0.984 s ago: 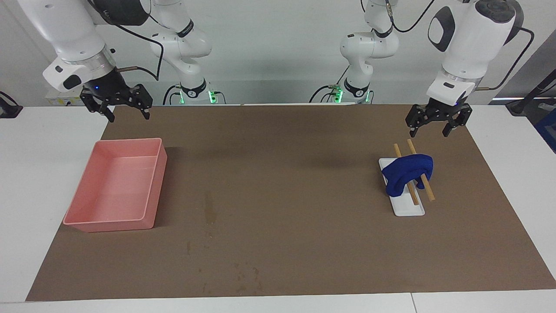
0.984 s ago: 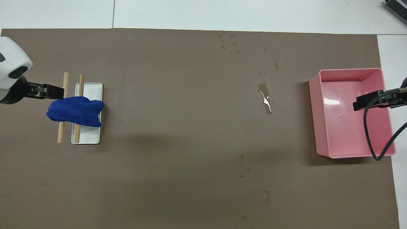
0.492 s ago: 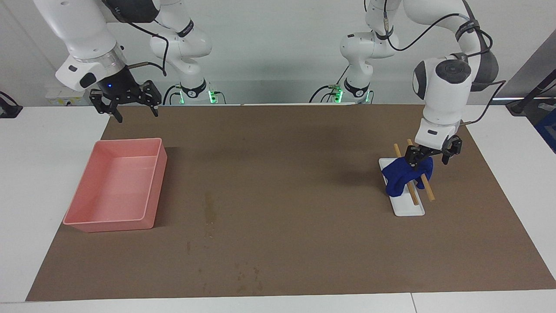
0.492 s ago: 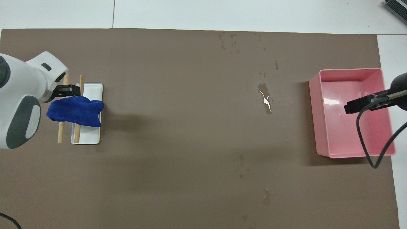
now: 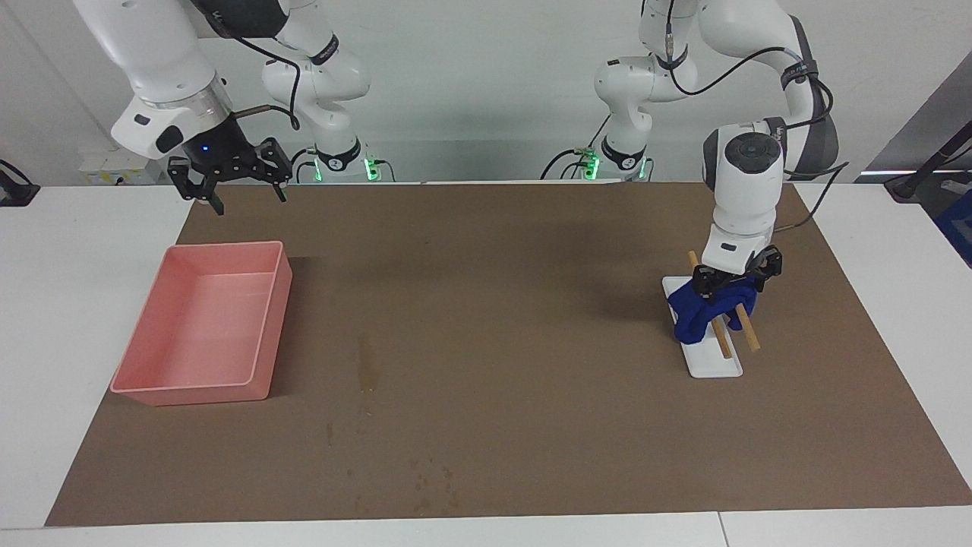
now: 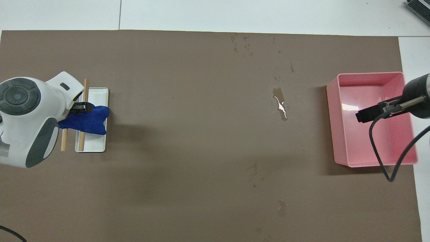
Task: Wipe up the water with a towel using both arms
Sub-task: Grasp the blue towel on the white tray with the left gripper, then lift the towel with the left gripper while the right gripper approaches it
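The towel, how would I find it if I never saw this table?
Start at the brown mat and go to the left arm's end, where a white tray carries two wooden sticks. The towel drapes over them under the left claw, the only deep-blue, soft thing there.

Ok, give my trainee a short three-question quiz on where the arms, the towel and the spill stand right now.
1. True or false: the towel lies draped over two wooden sticks on a white tray.
2. Which gripper is down at the towel?
A. left gripper
B. right gripper
3. Fill in: the water lies on the mat between the tray and the ____ bin.

Key
1. True.
2. A; the right gripper hangs in the air near the bin's end of the table.
3. Pink.
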`<state>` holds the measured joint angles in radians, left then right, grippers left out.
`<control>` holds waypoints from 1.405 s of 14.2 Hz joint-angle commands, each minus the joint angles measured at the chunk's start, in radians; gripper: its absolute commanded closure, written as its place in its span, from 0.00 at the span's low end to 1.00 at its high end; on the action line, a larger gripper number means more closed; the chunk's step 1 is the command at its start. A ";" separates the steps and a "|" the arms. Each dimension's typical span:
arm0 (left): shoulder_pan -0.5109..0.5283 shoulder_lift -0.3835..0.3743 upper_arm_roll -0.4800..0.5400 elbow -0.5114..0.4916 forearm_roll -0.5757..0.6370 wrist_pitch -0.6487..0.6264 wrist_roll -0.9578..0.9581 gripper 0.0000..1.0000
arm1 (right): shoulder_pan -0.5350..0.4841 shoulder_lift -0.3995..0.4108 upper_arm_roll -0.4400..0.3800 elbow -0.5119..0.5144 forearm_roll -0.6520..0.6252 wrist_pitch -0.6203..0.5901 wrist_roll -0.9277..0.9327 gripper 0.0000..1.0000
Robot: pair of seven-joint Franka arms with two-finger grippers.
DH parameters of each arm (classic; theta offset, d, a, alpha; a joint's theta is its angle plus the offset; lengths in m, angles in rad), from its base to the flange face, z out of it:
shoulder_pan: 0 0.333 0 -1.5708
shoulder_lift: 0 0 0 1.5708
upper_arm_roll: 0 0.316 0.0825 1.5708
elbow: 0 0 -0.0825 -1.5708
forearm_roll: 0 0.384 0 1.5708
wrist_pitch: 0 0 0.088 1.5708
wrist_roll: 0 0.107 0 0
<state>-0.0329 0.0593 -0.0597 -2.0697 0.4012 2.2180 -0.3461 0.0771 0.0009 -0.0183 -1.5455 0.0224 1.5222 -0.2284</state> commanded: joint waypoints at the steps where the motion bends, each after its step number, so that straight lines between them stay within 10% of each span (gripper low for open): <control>1: 0.001 -0.042 0.003 -0.046 0.025 0.025 -0.022 0.16 | -0.003 -0.022 0.029 -0.022 0.014 0.010 -0.057 0.00; 4: 0.002 -0.042 0.003 -0.046 0.025 0.020 -0.019 0.79 | -0.003 -0.041 0.087 -0.056 0.014 0.016 -0.060 0.00; 6: 0.004 -0.042 0.003 -0.046 0.025 0.019 -0.017 1.00 | -0.003 -0.067 0.127 -0.106 0.014 0.058 -0.060 0.00; 13: -0.004 -0.018 -0.003 0.069 0.012 -0.098 -0.022 1.00 | 0.025 -0.117 0.190 -0.223 0.034 0.200 -0.043 0.00; 20: 0.005 0.007 -0.002 0.368 -0.500 -0.428 -0.245 1.00 | 0.141 -0.151 0.192 -0.308 0.034 0.305 -0.025 0.00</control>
<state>-0.0309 0.0452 -0.0548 -1.7850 -0.0028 1.8617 -0.4675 0.2026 -0.1109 0.1744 -1.7981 0.0355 1.7894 -0.2616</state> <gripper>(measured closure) 0.828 0.000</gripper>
